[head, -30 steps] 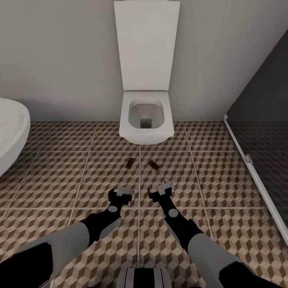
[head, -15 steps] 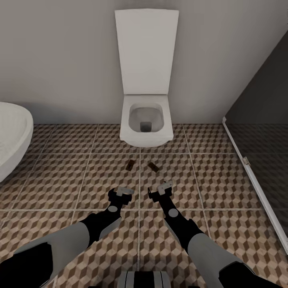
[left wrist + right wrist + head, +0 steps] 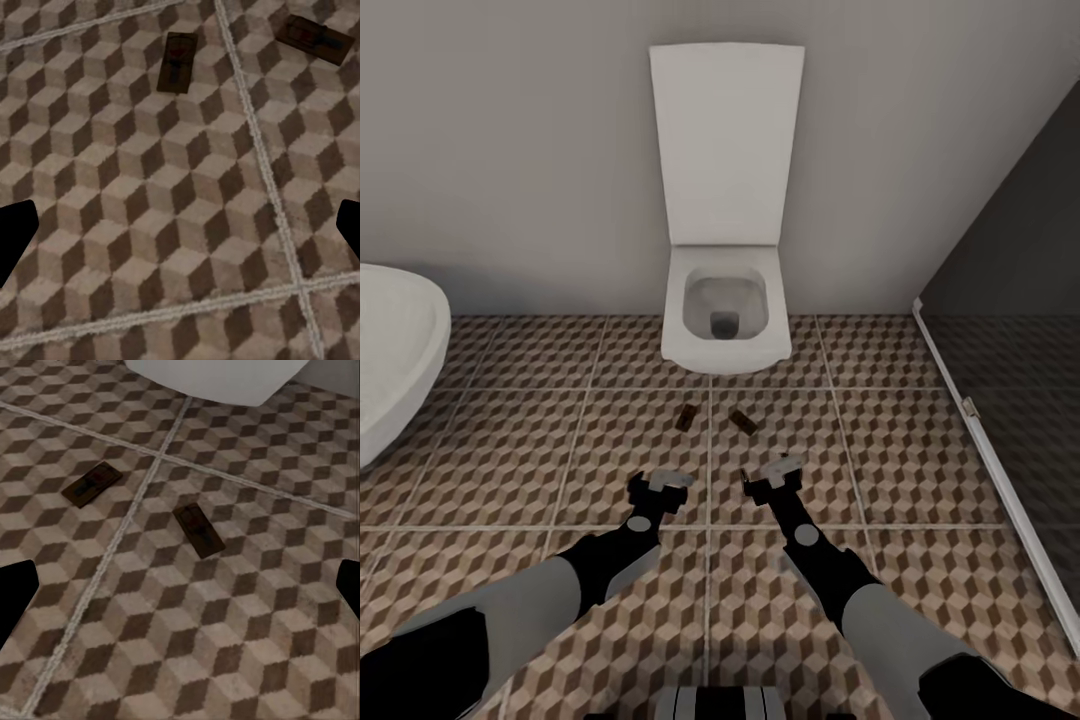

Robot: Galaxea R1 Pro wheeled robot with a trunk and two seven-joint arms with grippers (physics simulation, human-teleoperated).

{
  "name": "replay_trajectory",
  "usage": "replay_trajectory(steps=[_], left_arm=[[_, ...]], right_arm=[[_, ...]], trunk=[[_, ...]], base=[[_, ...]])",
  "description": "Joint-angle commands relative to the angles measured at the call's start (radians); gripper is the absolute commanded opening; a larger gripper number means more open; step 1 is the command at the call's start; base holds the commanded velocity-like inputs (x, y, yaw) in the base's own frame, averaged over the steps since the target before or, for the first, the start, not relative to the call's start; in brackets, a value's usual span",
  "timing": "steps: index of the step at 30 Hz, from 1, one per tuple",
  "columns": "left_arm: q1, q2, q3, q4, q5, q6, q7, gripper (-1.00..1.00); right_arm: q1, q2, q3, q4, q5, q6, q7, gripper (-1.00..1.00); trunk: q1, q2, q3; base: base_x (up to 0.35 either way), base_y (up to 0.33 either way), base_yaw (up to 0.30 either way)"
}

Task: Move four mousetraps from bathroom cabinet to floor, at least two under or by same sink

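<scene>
Two mousetraps lie flat on the cube-patterned bathroom floor (image 3: 510, 440) in front of the toilet: the left one (image 3: 685, 417) (image 3: 178, 62) (image 3: 91, 484) and the right one (image 3: 743, 421) (image 3: 313, 38) (image 3: 199, 531), a short gap apart. My left gripper (image 3: 660, 488) (image 3: 180, 232) hovers over the tiles just short of the left trap, open and empty. My right gripper (image 3: 775, 475) (image 3: 180, 592) hangs just short of the right trap, open too, with bare tile between its fingers. The cabinet is out of view, and the bathroom sink is partly in view at the left.
A white toilet (image 3: 726, 320) (image 3: 217, 379) with its lid raised stands against the grey back wall. A white curved sink (image 3: 390, 360) juts in at the left. A dark glass shower screen (image 3: 1010, 300) with a pale floor rail runs down the right side.
The camera has pulled back a little, so the toilet sits lower in the picture. My right gripper has shifted slightly right and turned. Both traps lie where they were.
</scene>
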Motion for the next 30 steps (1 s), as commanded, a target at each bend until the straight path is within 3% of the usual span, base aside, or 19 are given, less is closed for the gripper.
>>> replay_trajectory(steps=[1,8,18,24,30], left_arm=[[-0.001,0.002,-0.008,-0.001,0.011,-0.007,0.005,1.0],[0.007,0.02,-0.008,0.013,0.013,-0.012,0.001,1.0],[0.039,0.028,-0.008,0.121,0.015,-0.127,-0.023,1.0],[0.056,0.029,-0.01,0.218,0.018,-0.152,-0.112,1.0],[0.075,0.029,-0.01,0.331,0.026,-0.167,-0.24,1.0]], right_arm=[[0.0,-0.004,0.004,0.002,0.009,-0.005,-0.01,1.0],[0.003,-0.025,0.004,0.046,0.007,-0.051,-0.009,1.0],[0.005,-0.043,0.002,0.194,0.009,-0.155,-0.01,1.0],[0.005,-0.064,0.002,0.257,0.006,-0.2,-0.003,1.0],[0.006,-0.075,0.002,0.315,0.003,-0.232,0.026,1.0]], trunk=[[-0.004,0.007,0.003],[-0.031,0.056,0.025],[-0.069,0.126,0.056],[-0.092,0.168,0.075],[-0.115,0.21,0.094]], base=[[0.0,0.0,0.0],[0.0,0.0,0.0],[0.0,0.0,0.0],[0.0,0.0,0.0],[0.0,0.0,0.0]])
